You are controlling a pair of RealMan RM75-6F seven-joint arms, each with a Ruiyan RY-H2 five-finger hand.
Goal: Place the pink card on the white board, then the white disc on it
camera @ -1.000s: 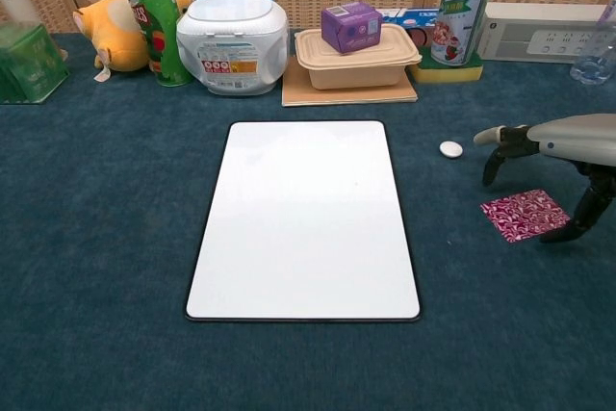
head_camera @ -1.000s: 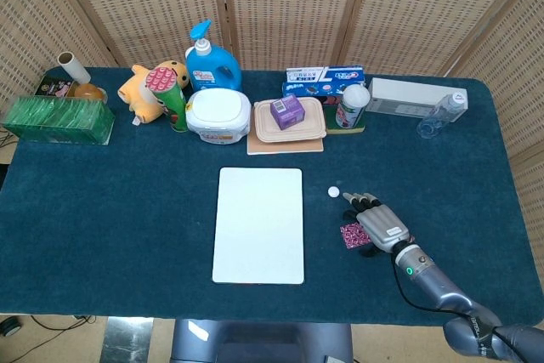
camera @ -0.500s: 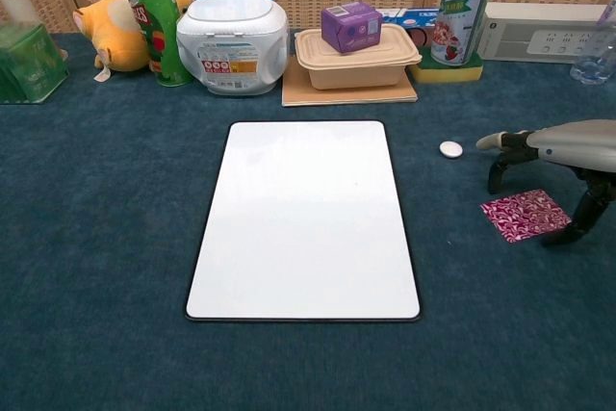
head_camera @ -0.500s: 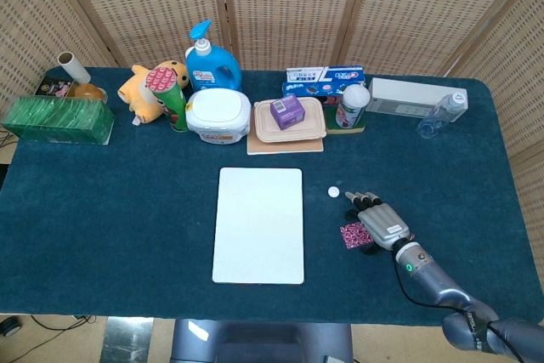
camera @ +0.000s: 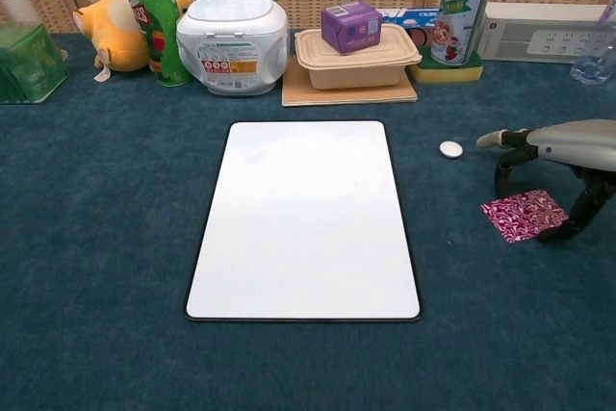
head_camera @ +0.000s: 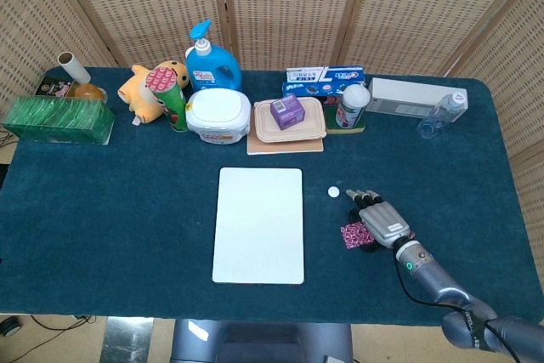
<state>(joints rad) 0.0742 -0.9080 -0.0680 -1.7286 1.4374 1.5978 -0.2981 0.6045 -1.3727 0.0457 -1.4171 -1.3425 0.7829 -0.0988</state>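
The pink patterned card (camera: 525,215) (head_camera: 352,235) lies flat on the blue cloth, to the right of the white board (camera: 303,218) (head_camera: 258,224). My right hand (camera: 563,146) (head_camera: 382,222) hovers over the card's right side with its fingers arched down around it. The fingertips (camera: 500,185) stand close to the card's edges, and I cannot tell whether they touch it. The small white disc (camera: 450,148) (head_camera: 334,192) rests on the cloth between the board's upper right corner and the hand. My left hand is out of sight.
Along the table's back stand a green box (head_camera: 58,119), a plush toy (head_camera: 144,88), a green can (head_camera: 169,96), a detergent bottle (head_camera: 210,61), a white tub (head_camera: 218,114), a lidded tray with a purple box (head_camera: 287,111), a cup (head_camera: 353,104) and a water bottle (head_camera: 440,113).
The right hand has drawn slightly toward the right and lowered its fingers nearer the card. Card, disc and board have not moved.
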